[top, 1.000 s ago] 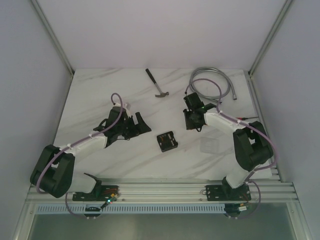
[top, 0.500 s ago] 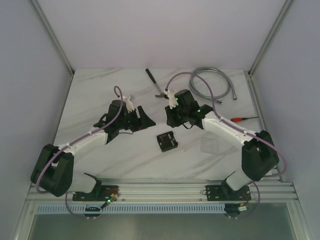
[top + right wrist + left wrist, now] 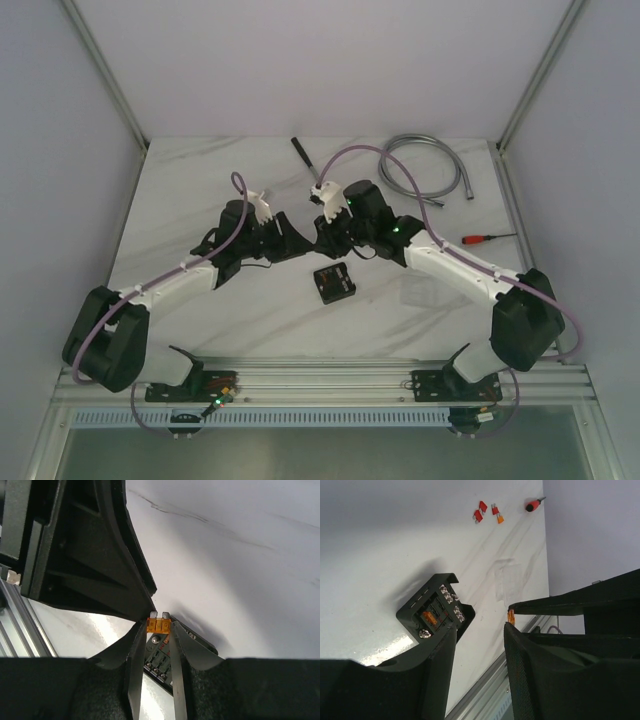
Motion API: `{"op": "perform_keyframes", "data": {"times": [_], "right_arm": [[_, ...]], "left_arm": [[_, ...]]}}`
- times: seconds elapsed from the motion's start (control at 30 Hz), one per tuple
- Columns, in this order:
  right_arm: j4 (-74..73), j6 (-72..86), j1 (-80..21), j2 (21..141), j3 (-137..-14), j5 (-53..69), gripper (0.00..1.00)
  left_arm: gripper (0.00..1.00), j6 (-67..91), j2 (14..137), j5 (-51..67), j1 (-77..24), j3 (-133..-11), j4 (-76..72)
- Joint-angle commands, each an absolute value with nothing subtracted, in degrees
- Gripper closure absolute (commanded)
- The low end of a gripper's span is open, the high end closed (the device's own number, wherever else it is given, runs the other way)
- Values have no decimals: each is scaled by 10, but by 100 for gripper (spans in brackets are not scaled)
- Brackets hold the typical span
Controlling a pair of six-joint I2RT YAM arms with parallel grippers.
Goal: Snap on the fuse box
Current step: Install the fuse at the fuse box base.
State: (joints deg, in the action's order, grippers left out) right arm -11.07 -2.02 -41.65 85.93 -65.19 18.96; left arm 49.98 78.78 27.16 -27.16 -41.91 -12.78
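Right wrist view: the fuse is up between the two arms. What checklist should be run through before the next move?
1. The orange fuse is pinched in the right gripper: ok.
2. The fuse box lies open side up, slots showing: ok.
3. The fuse is lined up over a free slot: cannot tell.
4. The left gripper is open: ok.
5. The left fingers are clear of the fuse: not ok, one tip sits right at it.
6. The clear cover lies apart from the box: ok.
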Motion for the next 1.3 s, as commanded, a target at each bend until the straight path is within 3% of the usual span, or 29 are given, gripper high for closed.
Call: {"op": "perform_keyframes", "data": {"times": [0.0, 0.3, 0.5, 0.93, 1.27], "right_arm": [[-85, -36, -422, 861, -639, 210, 75], [-71, -35, -424, 862, -632, 212, 75], [-60, -35, -430, 858, -628, 225, 75], [-31, -32, -433, 857, -618, 233, 76], [-17, -22, -433, 852, -616, 218, 76]], "left_arm": [[49, 532, 759, 252, -273, -406, -160], [51, 571, 704, 180, -273, -369, -160], [52, 574, 704, 202, -275, -375, -171], [66, 600, 733, 213, -290, -371, -216], [69, 610, 729, 195, -293, -357, -212]]}}
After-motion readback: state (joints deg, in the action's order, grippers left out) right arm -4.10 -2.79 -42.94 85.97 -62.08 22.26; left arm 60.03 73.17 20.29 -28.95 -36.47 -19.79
